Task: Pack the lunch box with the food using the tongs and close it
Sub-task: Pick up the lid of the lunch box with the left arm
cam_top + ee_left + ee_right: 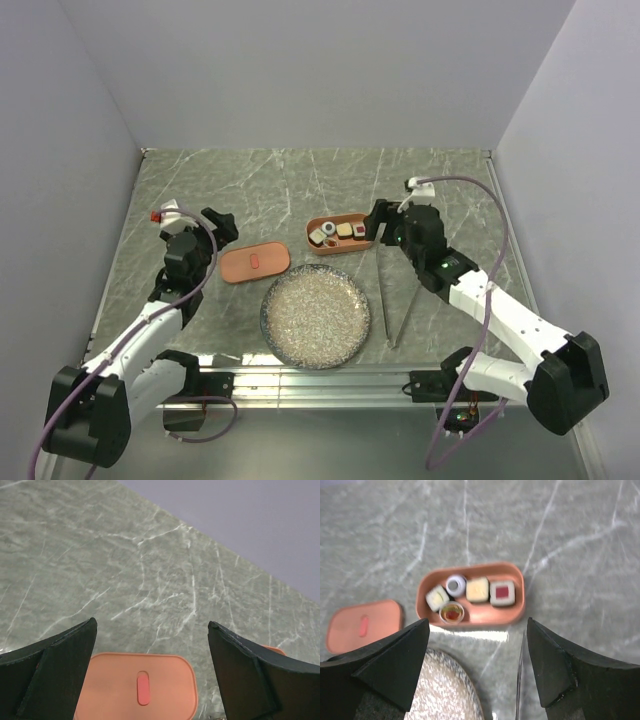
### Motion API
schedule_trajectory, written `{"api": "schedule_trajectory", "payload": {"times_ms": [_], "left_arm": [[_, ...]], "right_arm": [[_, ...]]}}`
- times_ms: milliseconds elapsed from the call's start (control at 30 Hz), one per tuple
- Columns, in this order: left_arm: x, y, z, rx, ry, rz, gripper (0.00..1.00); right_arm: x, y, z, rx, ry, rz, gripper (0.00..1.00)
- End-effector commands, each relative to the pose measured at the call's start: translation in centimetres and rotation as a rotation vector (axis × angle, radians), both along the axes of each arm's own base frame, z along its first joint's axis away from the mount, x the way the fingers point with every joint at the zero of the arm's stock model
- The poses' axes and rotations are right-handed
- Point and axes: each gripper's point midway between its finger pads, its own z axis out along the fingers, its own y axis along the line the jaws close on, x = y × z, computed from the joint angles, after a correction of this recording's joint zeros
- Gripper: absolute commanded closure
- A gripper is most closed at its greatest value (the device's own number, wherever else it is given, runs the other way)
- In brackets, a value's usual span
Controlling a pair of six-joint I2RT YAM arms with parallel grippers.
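Marble table (300,180), speckled plate (316,316) up front. The lunch box (340,250) sits at the plate's one o'clock, its lid (255,263) at ten (flat on the table). The tongs (382,295) lie at three. The left gripper (151,625) gapes wide by the lid and the right gripper (477,622) gapes wide by the box, both holding nothing. All the food (343,231) is in the box.

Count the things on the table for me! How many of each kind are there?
Food pieces: 5
Lunch box: 1
Lid: 1
Plate: 1
Tongs: 1
Total: 9
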Motion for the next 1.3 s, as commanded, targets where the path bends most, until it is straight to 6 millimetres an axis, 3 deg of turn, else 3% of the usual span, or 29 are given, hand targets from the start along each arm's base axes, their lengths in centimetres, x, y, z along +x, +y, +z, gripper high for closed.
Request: {"api": "schedule_trajectory", "payload": {"times_ms": [0,200,433,700,767,1067,1267], "left_arm": [[0.5,0.9,1.1,-0.028,0.032,0.065,0.01],[-0.1,0.8,-1.8,-0.033,0.174,0.076,0.05],[-0.1,0.7,-5.4,-0.006,0.322,0.095,0.06],[-0.3,0.3,-9.1,0.007,0.466,0.11,0.11],[-1.2,0.4,-10.7,0.015,0.538,0.113,0.13],[-3.9,1.3,-12.6,0.016,0.617,0.157,0.14],[-4.0,1.1,-13.2,0.029,0.666,0.137,0.27]], "right_arm": [[1.6,1.7,4.8,0.085,-0.161,0.143,0.15],[3.8,1.4,5.3,0.109,-0.19,0.18,0.15],[6.2,-0.9,3.9,0.084,-0.17,0.108,0.15],[6.9,-2.6,2.9,0.105,-0.153,0.087,0.15],[6.9,-3.0,2.8,0.106,-0.15,0.075,0.16],[6.7,-3.0,2.5,0.12,-0.147,0.086,0.16],[6.8,-2.9,2.2,0.118,-0.133,0.09,0.16]]}}
